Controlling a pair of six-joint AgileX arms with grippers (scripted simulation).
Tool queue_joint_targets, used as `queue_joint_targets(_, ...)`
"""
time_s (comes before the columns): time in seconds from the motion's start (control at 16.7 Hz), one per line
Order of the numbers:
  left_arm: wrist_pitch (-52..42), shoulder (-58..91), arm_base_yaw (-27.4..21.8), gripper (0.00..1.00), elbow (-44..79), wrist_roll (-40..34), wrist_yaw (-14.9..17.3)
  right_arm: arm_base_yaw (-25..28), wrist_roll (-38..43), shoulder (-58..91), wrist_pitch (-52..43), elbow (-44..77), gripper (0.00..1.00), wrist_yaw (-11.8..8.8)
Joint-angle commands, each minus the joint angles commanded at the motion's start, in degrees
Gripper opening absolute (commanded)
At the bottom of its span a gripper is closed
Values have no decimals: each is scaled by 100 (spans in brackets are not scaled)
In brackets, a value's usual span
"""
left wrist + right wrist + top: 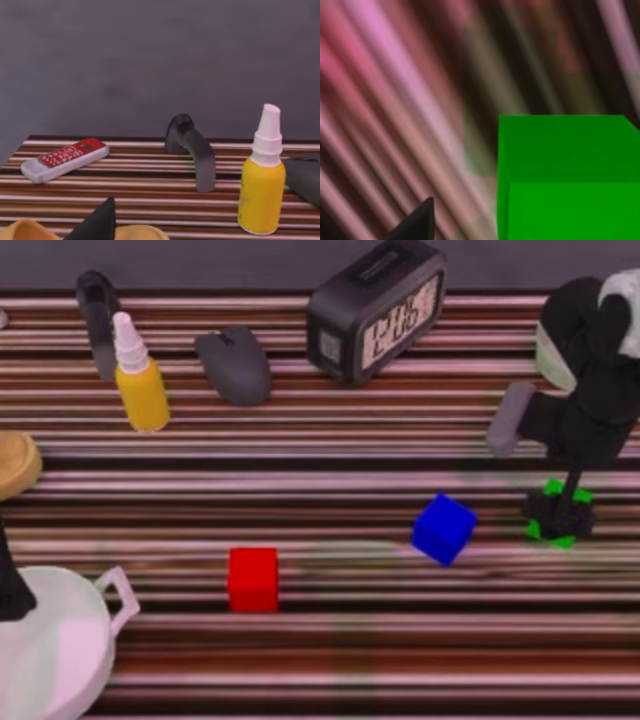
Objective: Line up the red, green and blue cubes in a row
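Green cube (pixel 559 517) sits at the worktop's right side, under the right tool (pixel 558 512); green corners show around the dark fingers, but I cannot tell whether the tool is clamped on it or just over it. Blue cube (pixel 443 528) is near it to the left, turned out of square. Red cube (pixel 253 579) is well apart further left and slightly nearer the front edge. Judgement: no row yet; all three need aligning. Open striped worktop (pixel 350 640) between red and blue gives room. Clutter (mouse (pixel 236 364), clock (pixel 377 310), yellow bottle (pixel 140 380)) stays along the back. Left arm parked at front-left.
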Motion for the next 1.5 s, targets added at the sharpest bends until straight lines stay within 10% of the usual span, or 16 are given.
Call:
queue_joint_targets(0.48,0,0,0,100,0,0,0,11,10,289,620,-375,100,2)
queue_joint_targets(1.26,0,0,0,100,0,0,0,11,10,289,620,-375,2,2)
queue_joint_targets(1.5,0,0,0,100,0,0,0,11,10,289,620,-375,0,2)
